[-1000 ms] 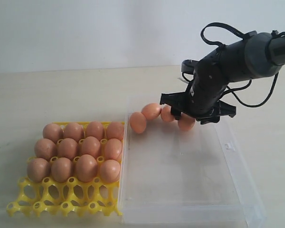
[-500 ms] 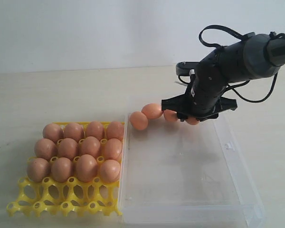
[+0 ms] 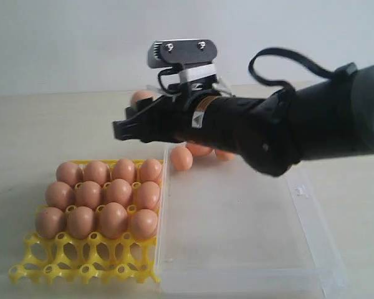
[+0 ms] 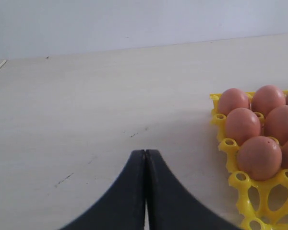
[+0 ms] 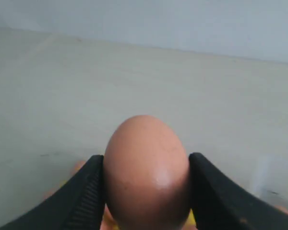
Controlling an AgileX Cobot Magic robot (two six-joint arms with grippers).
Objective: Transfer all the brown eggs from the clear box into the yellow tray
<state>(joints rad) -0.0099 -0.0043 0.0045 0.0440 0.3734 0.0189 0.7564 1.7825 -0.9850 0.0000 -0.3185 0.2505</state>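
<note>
Right pincer [image 5: 145,163] newly outside clear box [image 3: 237,218], brown egg [image 5: 146,182] between jaws

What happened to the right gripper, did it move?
Yes. The right gripper, holding a brown egg, moved left from the clear box toward the yellow tray.

No word, number or brand can be read in any of the views. The only label-like thing is a small white sticker [image 3: 201,119] with an orange mark. It sits on the black housing of the right arm [image 3: 255,131], above and to the right of the yellow tray [image 3: 17,272], and its print is too small and blurred to make out.
</note>
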